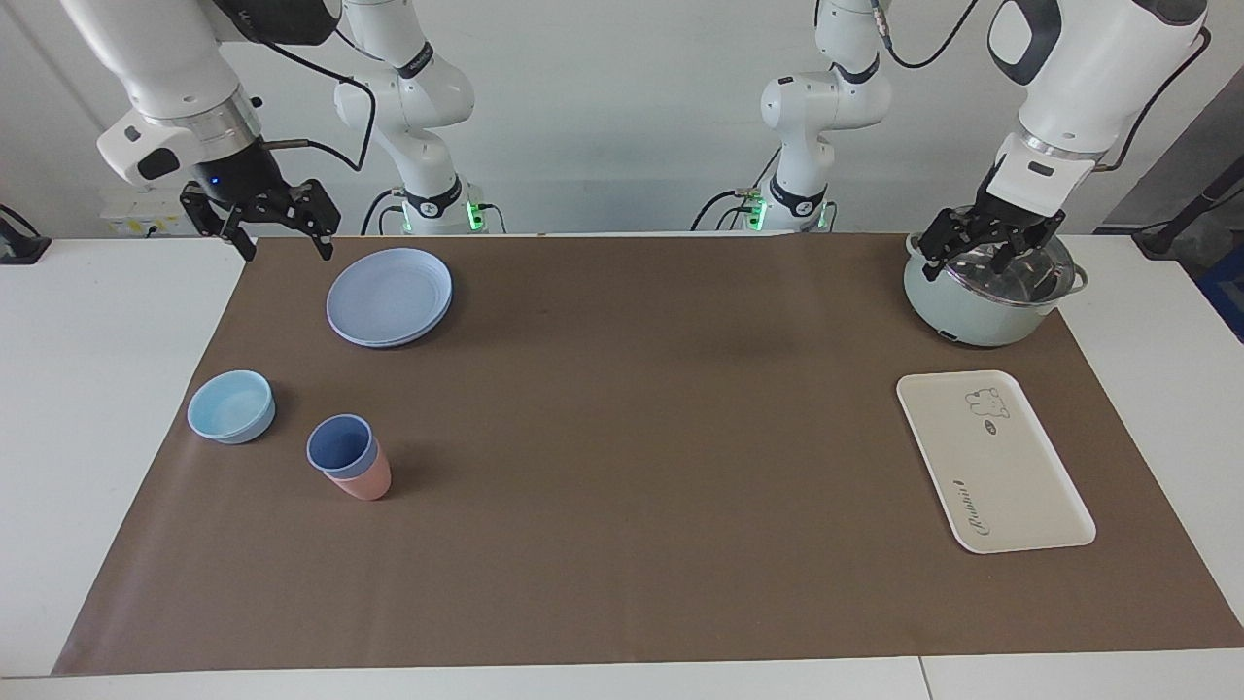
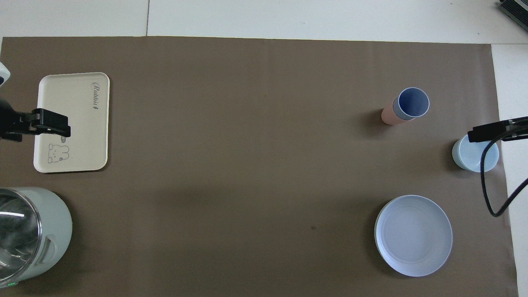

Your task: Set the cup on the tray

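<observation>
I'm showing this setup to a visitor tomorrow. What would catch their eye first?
Probably the blue cup nested in a pink cup at the right arm's end of the table, beside a light-blue bowl. Then the cream tray with its rabbit print at the left arm's end, with the pot nearer the robots.

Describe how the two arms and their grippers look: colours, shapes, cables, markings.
Both arms are glossy white with rounded, tubular links and dark grey joint bands. Each base shows a green light. The left gripper and right gripper are black, with angular linked fingers below a silver wrist ring. Black cables loop along both arms.
</observation>
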`<state>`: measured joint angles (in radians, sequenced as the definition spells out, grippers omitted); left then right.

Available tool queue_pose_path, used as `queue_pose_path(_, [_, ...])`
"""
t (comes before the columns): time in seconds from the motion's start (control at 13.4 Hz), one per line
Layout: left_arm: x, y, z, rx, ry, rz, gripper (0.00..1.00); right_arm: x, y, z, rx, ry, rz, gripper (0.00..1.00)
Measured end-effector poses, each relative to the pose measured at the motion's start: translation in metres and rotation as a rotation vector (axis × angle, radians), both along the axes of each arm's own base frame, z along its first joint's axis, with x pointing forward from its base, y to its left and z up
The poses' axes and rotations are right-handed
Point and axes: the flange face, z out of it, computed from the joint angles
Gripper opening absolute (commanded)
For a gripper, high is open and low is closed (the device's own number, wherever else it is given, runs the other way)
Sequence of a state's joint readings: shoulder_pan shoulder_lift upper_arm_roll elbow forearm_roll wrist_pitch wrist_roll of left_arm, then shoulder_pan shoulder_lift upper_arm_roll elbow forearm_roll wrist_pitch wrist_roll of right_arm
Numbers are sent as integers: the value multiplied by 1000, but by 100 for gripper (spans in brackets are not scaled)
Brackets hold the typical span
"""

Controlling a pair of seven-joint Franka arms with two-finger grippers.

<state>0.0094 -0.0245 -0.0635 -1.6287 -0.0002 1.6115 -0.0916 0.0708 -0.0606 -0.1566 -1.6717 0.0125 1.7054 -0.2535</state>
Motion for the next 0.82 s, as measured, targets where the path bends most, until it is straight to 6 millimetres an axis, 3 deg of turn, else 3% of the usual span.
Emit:
queue_pose_path(0.3, [0,1,0,0,0,1,100,15,-49,-52,118,-130,267,100])
queue_pose_path(0.45, [0,1,0,0,-1,1,100,25,-69,-90,176,-174,424,100])
queue_pose_path(0.67, [0,1,0,0,-1,6,100,33,-123,-157,300,-295,606,100])
queue_pose_path(0.82, [0,1,0,0,-2,9,100,34,-149,-201,377,-395,655,100])
